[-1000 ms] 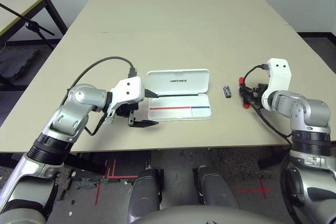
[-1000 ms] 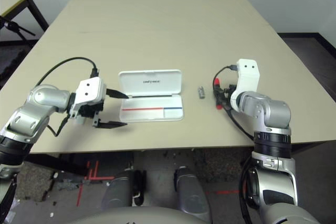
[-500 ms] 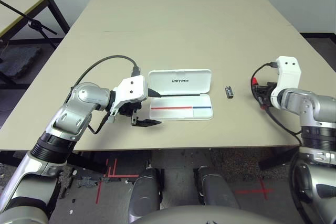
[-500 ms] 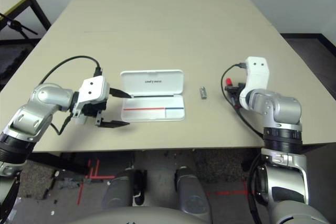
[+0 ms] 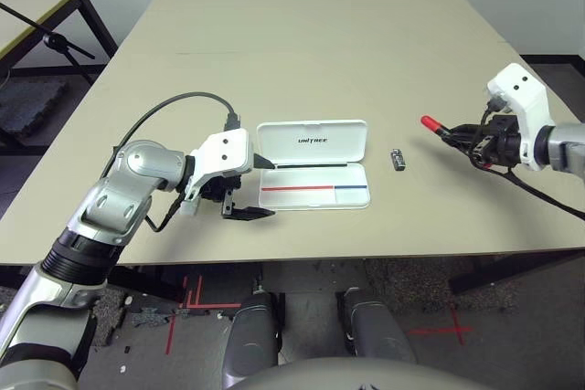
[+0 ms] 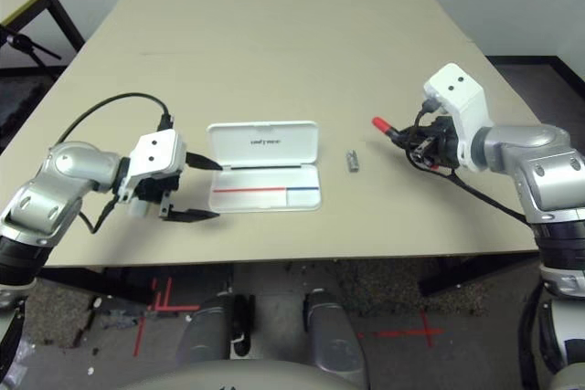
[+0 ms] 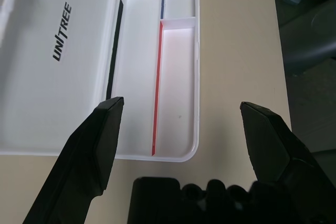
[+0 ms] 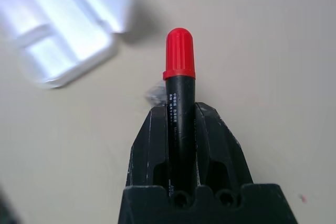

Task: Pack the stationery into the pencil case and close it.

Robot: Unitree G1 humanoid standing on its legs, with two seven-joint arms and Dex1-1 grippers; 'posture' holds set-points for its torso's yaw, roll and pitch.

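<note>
Right wrist view: right gripper (image 8: 178, 129) clamps red marker (image 8: 179, 85) lengthwise; left gripper (image 7: 178, 129) gapes by open pencil case (image 5: 313, 175) near table's front edge; marker may snag case rim

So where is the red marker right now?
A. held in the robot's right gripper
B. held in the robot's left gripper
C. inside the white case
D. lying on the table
A: the red marker sits clamped between the fingers of the right gripper, lifted off the table.
</note>
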